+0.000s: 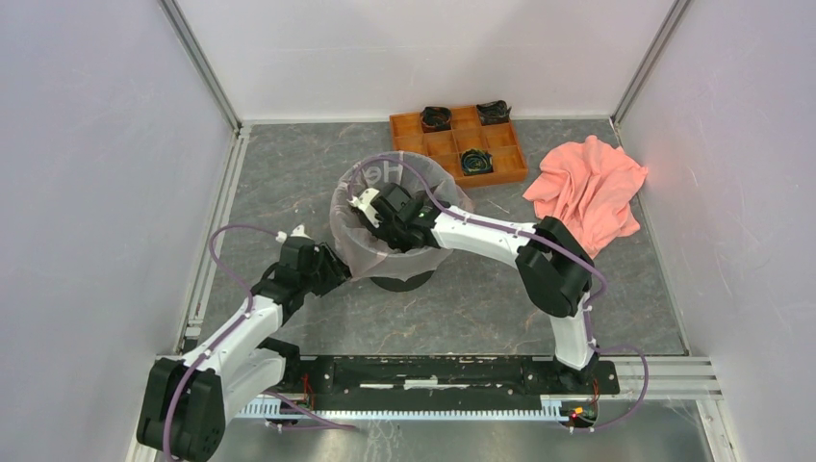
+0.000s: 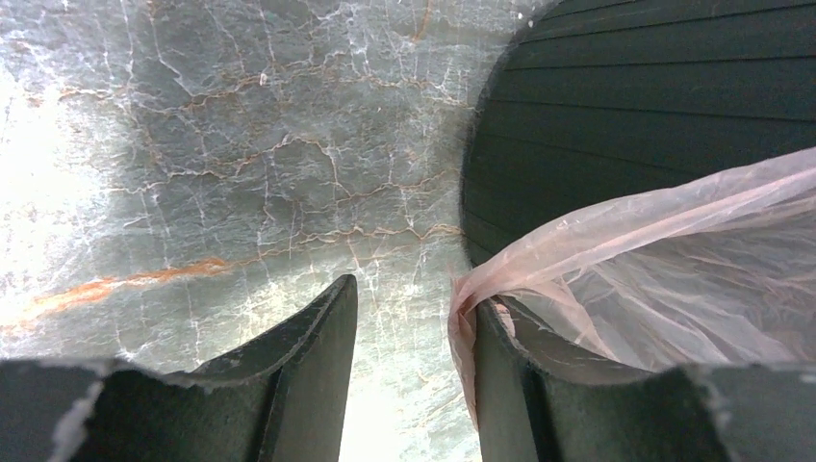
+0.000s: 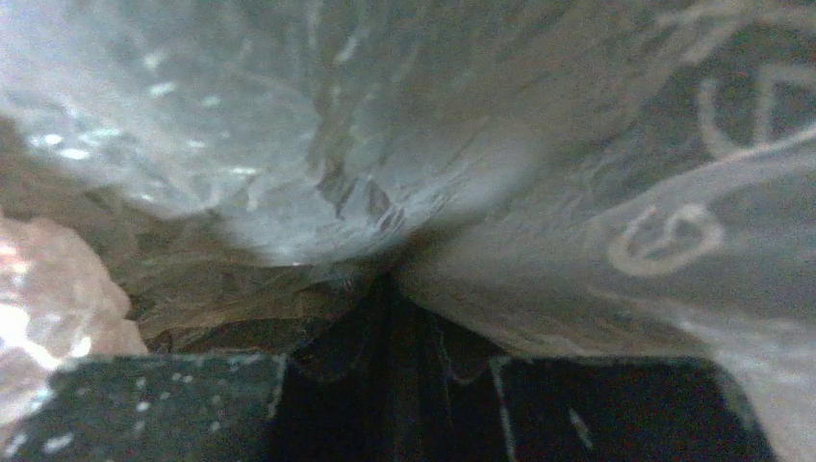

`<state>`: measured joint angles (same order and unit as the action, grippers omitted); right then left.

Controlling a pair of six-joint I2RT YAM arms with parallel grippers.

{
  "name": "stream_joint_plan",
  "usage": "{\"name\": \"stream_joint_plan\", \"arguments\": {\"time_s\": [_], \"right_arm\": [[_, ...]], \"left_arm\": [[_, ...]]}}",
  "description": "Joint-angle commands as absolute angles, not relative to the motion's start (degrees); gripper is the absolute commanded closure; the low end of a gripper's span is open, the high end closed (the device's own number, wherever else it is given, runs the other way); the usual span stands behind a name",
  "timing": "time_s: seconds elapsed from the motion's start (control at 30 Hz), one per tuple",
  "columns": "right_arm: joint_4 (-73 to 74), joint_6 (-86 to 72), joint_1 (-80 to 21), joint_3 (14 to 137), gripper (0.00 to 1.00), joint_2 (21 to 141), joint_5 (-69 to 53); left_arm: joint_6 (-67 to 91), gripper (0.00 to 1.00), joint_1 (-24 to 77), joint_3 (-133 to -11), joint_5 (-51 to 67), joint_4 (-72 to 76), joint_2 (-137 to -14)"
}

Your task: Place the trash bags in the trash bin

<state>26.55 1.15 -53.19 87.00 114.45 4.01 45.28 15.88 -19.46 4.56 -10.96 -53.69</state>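
Two arms meet at the trash bin [image 2: 654, 96], which stands about midway across the grey marbled table [image 1: 289, 183]. The trash bag [image 1: 351, 231], thin, pale pink and printed with white lettering, is already in the bin. Its mouth is turned out over the rim on the left and far sides at least, and the rest hangs down inside.

The right gripper [image 1: 383, 219] reaches in over the rim from the right and sits low inside the lined bin. Its own camera gives only crumpled film pressed close and out of focus, the folds running together toward the dark gap between the fingers. It may be nipping a fold there, as that gripper is closed.

The left gripper [image 2: 409, 318] is outside the bin at its near-left, just beside the black ribbed wall. Its fingers stand spread, with bare table showing between them. A gathered edge of the bag lies against the tip of the finger nearer the bin, and the other finger touches nothing.

Beyond the bin, an orange compartment tray [image 1: 404, 123] lies near the back wall, with dark coiled items [image 1: 475, 161] in three of its cells. A salmon-pink cloth [image 1: 589, 188] lies crumpled to the right, well apart from the bin.
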Motion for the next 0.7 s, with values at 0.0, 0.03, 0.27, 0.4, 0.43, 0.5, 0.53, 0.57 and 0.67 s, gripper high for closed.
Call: {"name": "stream_joint_plan", "arguments": {"time_s": [0.0, 0.03, 0.27, 0.4, 0.43, 0.5, 0.53, 0.57, 0.67], "right_arm": [[20.22, -1.4, -53.35, 83.71, 0.8, 118.95, 3.05], [19.77, -1.54, -53.34, 83.38, 0.8, 119.29, 3.05], [19.95, -1.95, -53.33, 82.24, 0.79, 121.69, 2.84], [21.68, -2.65, -53.33, 83.52, 0.77, 119.13, 1.84], [22.46, -2.85, -53.32, 84.27, 0.75, 117.97, 1.59], [24.07, -3.14, -53.42, 86.54, 0.72, 115.75, 1.24], [24.75, -3.24, -53.44, 87.52, 0.7, 114.7, 1.24], [25.4, -3.3, -53.5, 88.55, 0.69, 113.34, 1.28], [26.41, -3.67, -53.58, 90.75, 0.64, 109.92, 1.39]], "left_arm": [[43.16, 0.48, 15.82, -21.95, 3.7, -11.51, -53.19], [43.15, 0.48, 15.84, -22.01, 3.62, -11.67, -52.99], [43.16, 0.47, 15.82, -23.94, 3.13, -14.52, -51.01], [43.07, 0.46, 15.82, -25.18, 1.11, -16.75, -47.8], [43.11, 0.46, 15.82, -25.25, 0.61, -17.05, -47.05], [43.3, 0.46, 15.82, -25.25, 0.18, -17.27, -46.08], [43.51, 0.45, 15.82, -25.15, 0.17, -17.37, -45.9], [43.63, 0.45, 15.82, -25.05, 0.17, -17.37, -45.79], [43.92, 0.42, 15.82, -24.85, 0.13, -17.66, -46.01]]}}
